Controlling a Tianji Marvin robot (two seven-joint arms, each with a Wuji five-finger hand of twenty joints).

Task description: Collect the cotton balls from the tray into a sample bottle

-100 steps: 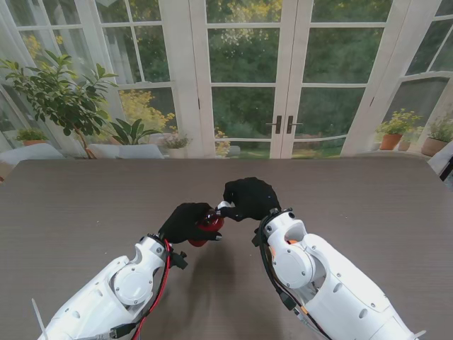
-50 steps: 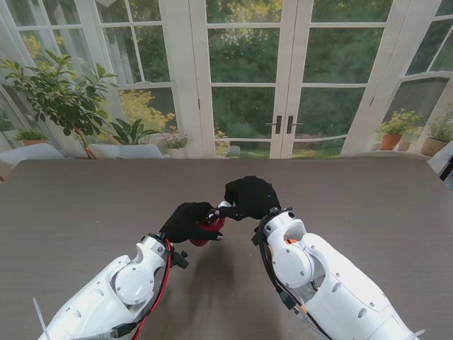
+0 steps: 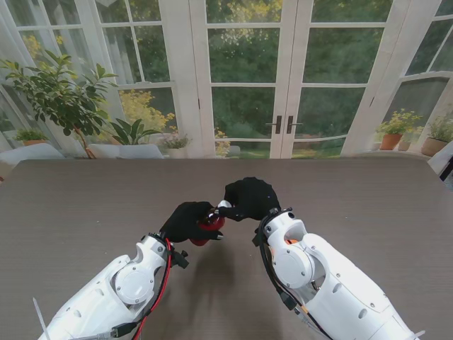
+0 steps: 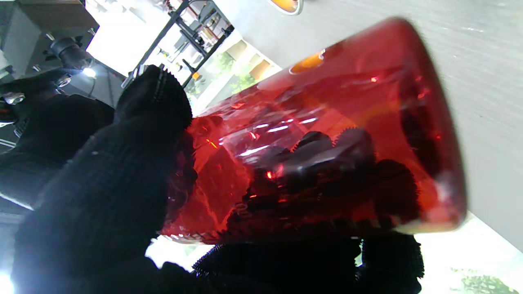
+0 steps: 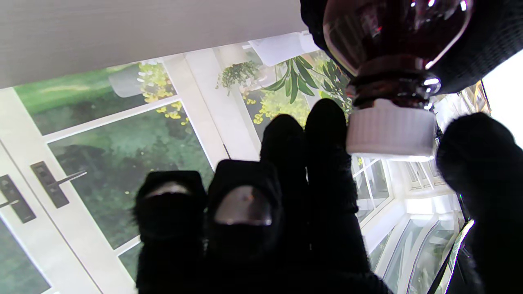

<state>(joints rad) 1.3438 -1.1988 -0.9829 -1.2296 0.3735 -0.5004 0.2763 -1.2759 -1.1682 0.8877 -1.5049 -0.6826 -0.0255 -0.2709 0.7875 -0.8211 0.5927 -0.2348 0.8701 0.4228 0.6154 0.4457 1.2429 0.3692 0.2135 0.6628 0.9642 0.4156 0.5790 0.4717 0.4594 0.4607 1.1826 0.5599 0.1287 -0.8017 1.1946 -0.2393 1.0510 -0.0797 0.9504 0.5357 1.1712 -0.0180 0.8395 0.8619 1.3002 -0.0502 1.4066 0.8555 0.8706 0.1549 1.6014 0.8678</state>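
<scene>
Bottle [image 3: 209, 224] of red translucent material sits at centre frame in the stand view, held clear of the surface [image 3: 85, 205]; left hand [image 3: 185, 222] is wrapped around its body, fingers showing dark through the wall; right hand [image 3: 249, 197] has fingers and thumb flanking the white ribbed cap [image 5: 390, 130], though firm contact cannot be told. Judgement: bottle rigid, light, smooth and liable to slip; ribbed cap gives the surest purchase. Tray and cotton balls are not visible.

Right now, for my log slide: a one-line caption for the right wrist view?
Right hand fingers at the white cap of the red bottle held in the left hand.
</scene>
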